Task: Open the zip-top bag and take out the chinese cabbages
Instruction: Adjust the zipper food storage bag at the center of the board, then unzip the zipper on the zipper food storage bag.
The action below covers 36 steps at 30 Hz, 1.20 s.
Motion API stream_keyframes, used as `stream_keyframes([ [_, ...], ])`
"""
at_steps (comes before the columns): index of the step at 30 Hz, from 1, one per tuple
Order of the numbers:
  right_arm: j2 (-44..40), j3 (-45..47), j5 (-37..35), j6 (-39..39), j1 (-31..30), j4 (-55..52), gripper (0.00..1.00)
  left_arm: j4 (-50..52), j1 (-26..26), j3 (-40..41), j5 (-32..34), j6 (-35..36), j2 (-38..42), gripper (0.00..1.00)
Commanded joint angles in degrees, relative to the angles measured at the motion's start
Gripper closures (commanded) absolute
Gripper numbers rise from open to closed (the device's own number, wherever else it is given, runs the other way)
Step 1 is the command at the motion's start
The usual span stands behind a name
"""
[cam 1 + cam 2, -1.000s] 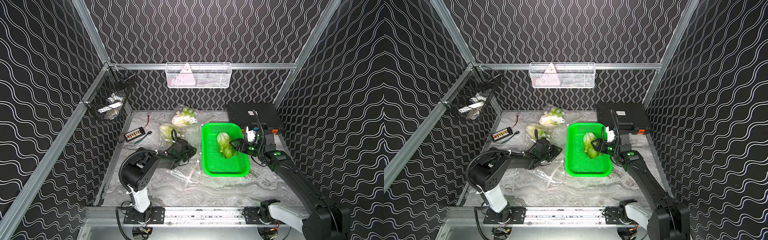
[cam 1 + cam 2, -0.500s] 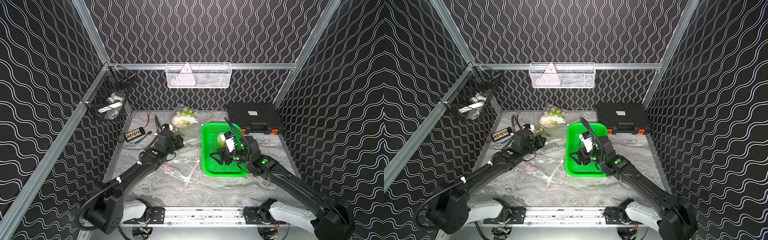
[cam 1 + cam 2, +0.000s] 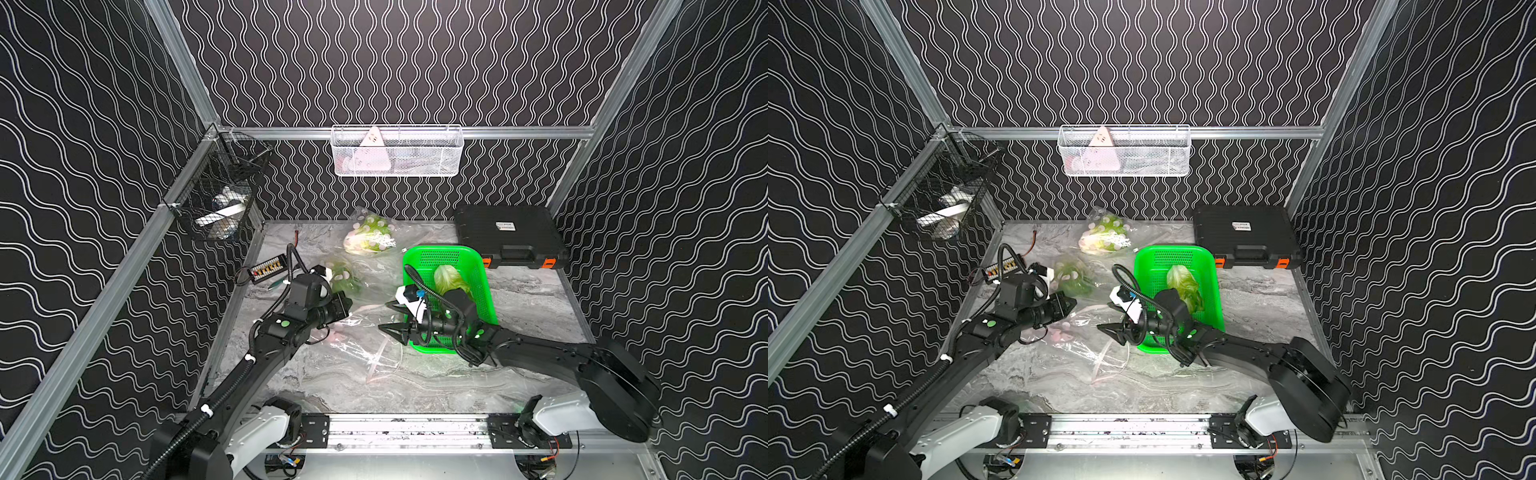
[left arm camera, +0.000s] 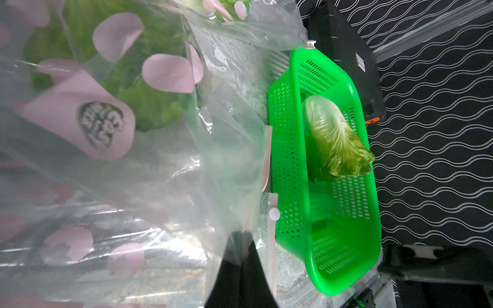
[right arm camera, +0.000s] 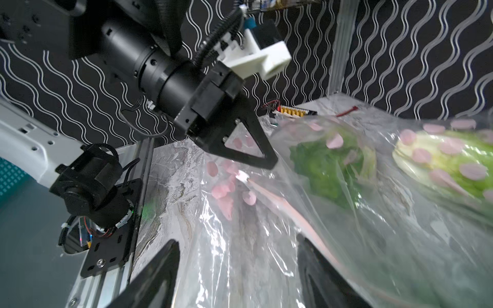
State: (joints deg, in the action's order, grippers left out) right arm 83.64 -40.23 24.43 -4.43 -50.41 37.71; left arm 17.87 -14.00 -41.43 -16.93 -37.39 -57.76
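Extraction looks under way: one cabbage [image 3: 451, 280] lies in the green basket [image 3: 440, 250], centre right. The left hand [image 5: 269, 162], pressed together, pinches the film of the zip-top bag [image 3: 361, 340]. The right hand [image 3: 384, 316] hangs spread at its mouth. The next move calls for reaching in for the second cabbage [image 3: 343, 279], mid-frame. The third cabbage [image 3: 368, 239] lies above it. Loose film may snag.

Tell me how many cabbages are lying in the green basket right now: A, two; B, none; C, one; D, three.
C, one: a single loose cabbage lies in the green basket, while the far cabbage and the near cabbage show through the clear plastic of the zip-top bag.
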Motion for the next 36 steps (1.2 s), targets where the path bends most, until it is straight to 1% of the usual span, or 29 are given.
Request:
stream_keyframes([
  [1,2.73,-2.89,-2.98,-8.56,-2.29,6.10,0.31,2.05,0.18,-1.82,-2.61,1.34,0.95,1.00],
  [3,4.45,-3.79,-5.17,-12.52,-3.60,5.99,0.28,2.42,0.21,-2.58,-3.14,1.09,1.65,1.00],
  [6,7.18,-2.49,-8.63,-14.08,-3.81,12.11,0.17,3.59,0.25,-3.84,-3.67,1.12,2.05,1.00],
  [8,8.89,-2.20,-9.35,-16.73,-3.82,13.03,0.16,4.49,0.31,-4.23,-3.99,1.46,2.36,1.00],
  [12,11.93,-3.16,-9.40,-18.07,-3.73,13.42,0.20,4.81,0.51,-3.42,-4.14,1.65,3.00,1.00],
  [17,14.57,-4.50,-7.90,-16.54,-3.51,13.58,0.25,5.32,1.00,-3.98,-4.96,2.21,1.98,1.00],
  [21,15.37,-3.95,-7.03,-15.49,-3.05,14.12,0.31,5.69,1.29,-5.13,-4.87,2.80,1.21,1.00],
  [24,14.72,-3.10,-6.26,-14.76,-2.70,14.26,0.41,4.87,1.65,-5.00,-5.26,2.30,0.72,1.00],
  [27,14.79,-3.45,-5.12,-15.29,-2.32,11.61,0.53,3.89,1.96,-4.87,-5.97,1.70,0.30,1.00],
  [30,14.94,-3.42,-4.50,-15.68,-2.01,10.74,0.61,3.88,2.22,-5.15,-6.27,1.58,-0.12,1.00],
  [33,14.45,-3.67,-4.01,-16.18,-1.89,9.33,0.63,4.19,2.39,-5.42,-6.01,1.76,-0.27,1.00],
  [34,14.45,-3.79,-4.48,-16.63,-1.89,8.81,0.61,4.19,2.41,-5.51,-6.01,1.71,-0.25,1.00],
  [36,14.63,-3.04,-5.31,-16.84,-1.51,10.56,0.52,4.03,2.49,-5.42,-6.18,1.68,-0.34,1.00],
])
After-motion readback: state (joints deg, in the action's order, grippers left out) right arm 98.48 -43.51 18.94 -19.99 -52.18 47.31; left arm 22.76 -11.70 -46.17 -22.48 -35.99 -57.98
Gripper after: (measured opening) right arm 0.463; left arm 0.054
